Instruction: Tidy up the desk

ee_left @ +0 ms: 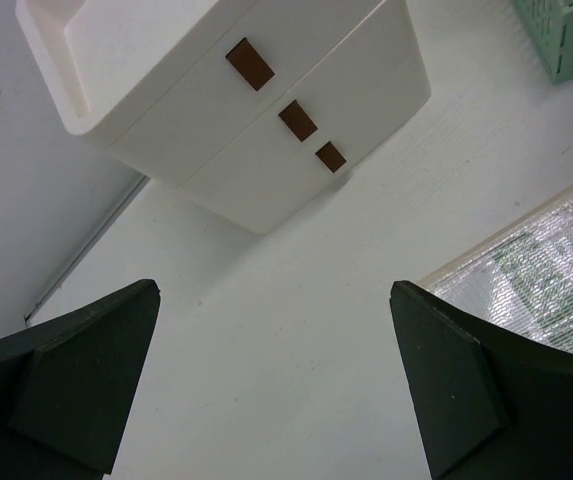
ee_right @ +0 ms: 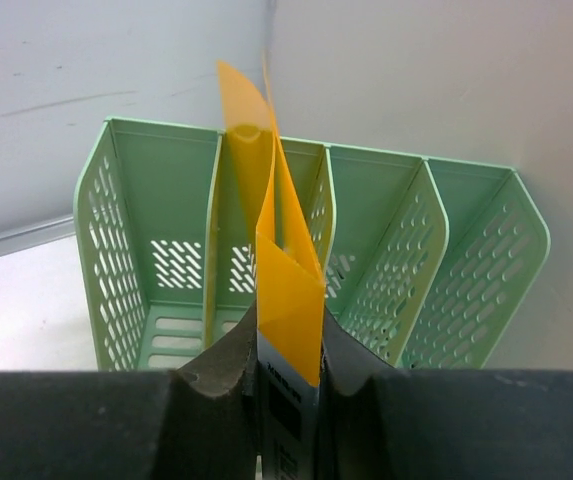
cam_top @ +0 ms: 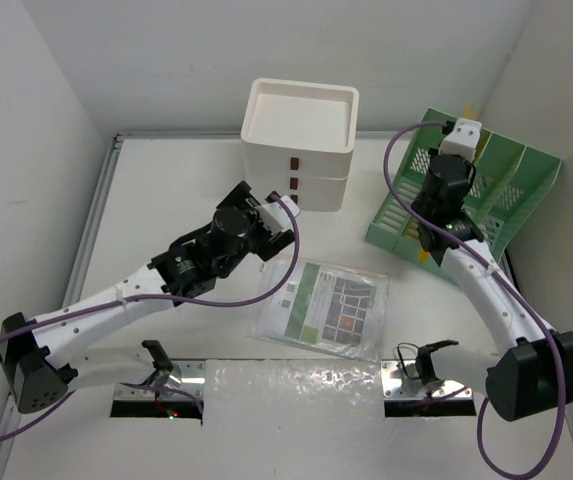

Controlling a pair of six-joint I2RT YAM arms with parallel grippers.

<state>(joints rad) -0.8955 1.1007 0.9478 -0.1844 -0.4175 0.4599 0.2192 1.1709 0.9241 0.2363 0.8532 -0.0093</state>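
The desk [cam_top: 166, 190] is a white tabletop with a metal rim. My right gripper [ee_right: 288, 345] is shut on a thin yellow folder [ee_right: 286, 270] held edge-on. The folder's far end reaches into the green file rack [ee_right: 166, 260], at the second slot from the left. From above, the right gripper [cam_top: 446, 195] hovers over the rack [cam_top: 511, 190] at the back right. My left gripper [ee_left: 274, 300] is open and empty, high over the bare desk [ee_left: 296, 390]. It points at the white drawer box [ee_left: 246, 100].
The drawer box [cam_top: 301, 140] stands at the back centre. A printed booklet in a clear sleeve [cam_top: 328, 305] lies mid-desk, and its corner [ee_left: 546, 270] shows beside the left fingers. A clear plastic strip [cam_top: 296, 390] runs along the near edge. Walls close in on both sides.
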